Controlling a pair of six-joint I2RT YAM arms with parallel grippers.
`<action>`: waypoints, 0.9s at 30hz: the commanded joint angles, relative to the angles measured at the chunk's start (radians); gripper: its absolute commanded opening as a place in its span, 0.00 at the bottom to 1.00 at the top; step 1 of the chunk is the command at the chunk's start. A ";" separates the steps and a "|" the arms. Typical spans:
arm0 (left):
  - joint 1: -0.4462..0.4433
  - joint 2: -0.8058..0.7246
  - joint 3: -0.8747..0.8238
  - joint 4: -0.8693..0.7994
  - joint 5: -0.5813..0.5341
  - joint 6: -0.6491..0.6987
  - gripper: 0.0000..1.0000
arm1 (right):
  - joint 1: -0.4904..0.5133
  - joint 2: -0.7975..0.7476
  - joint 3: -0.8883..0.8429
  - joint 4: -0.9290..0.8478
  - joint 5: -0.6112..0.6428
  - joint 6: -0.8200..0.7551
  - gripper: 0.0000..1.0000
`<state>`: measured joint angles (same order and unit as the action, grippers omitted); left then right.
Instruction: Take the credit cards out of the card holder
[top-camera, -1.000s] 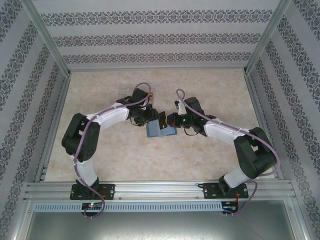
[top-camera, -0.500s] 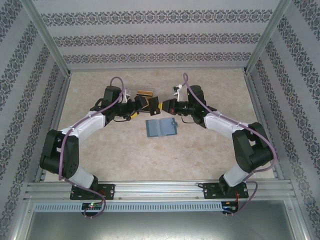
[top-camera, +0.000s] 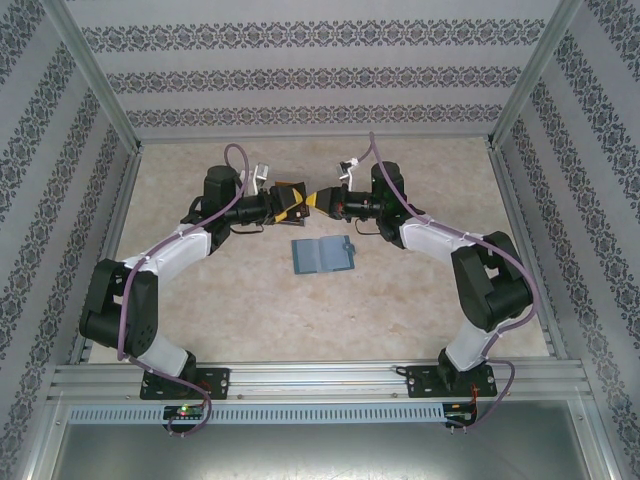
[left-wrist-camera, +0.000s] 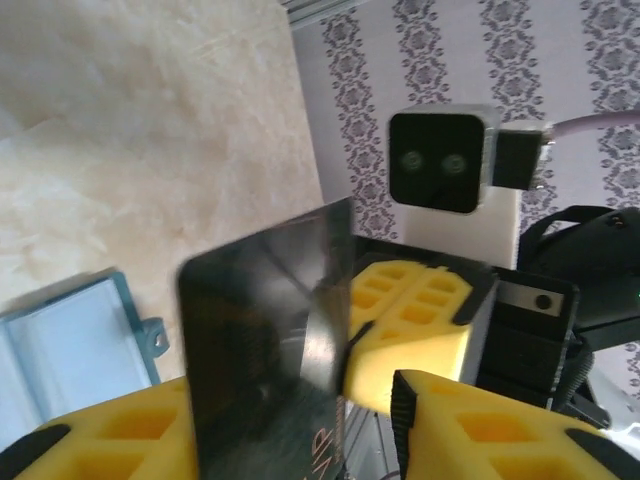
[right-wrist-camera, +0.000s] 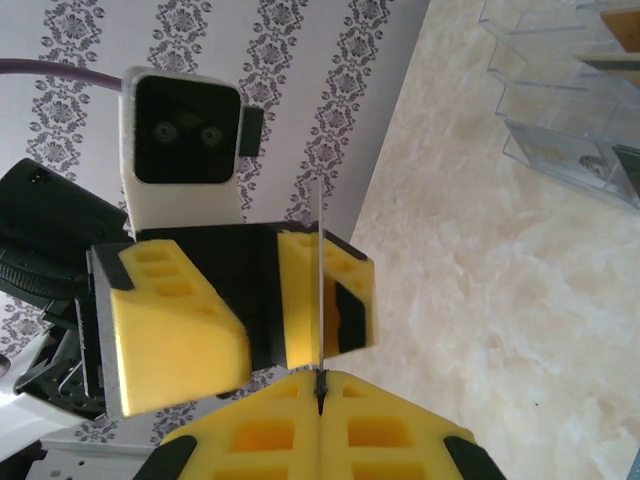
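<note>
Nearest you in the overhead view, the card holder (top-camera: 323, 256) lies open and flat on the table (top-camera: 420, 300), just below the centre of the frame. Both halves are spread and nothing touches it. In your left wrist view it shows at the lower left edge, with its small clasp tab pointing right.

Just above it in the overhead frame, your two grippers meet tip to tip over a black card (left-wrist-camera: 265, 340). Your right gripper (right-wrist-camera: 320, 385) has its jaws pressed together on one edge of that card. The right wrist view shows the card edge-on, rising as a thin line from the seam between the yellow pads.

Your left gripper (top-camera: 291, 206) comes in from the left with its jaws apart and the card standing between them. In the left wrist view a gap shows between the card and the right-hand pad. You cannot tell whether the other pad is touching the card's face.

Farther back, at the upper right of the right wrist view, a clear plastic rack (right-wrist-camera: 560, 140) stands on the table. Beyond it is the patterned wall (top-camera: 320, 80).
</note>
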<state>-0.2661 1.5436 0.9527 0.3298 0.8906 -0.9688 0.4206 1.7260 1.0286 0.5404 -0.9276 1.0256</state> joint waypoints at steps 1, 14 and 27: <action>0.004 0.004 -0.017 0.137 0.020 -0.041 0.34 | -0.011 0.003 0.007 0.072 -0.036 0.029 0.00; 0.005 -0.019 -0.074 0.264 -0.040 -0.157 0.10 | 0.021 0.047 0.004 0.188 -0.005 0.196 0.24; 0.005 -0.045 -0.085 0.242 -0.083 -0.181 0.11 | 0.045 0.090 0.016 0.276 -0.014 0.285 0.12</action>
<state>-0.2661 1.5322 0.8742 0.5316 0.8238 -1.1419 0.4500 1.8069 1.0275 0.7650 -0.9318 1.3029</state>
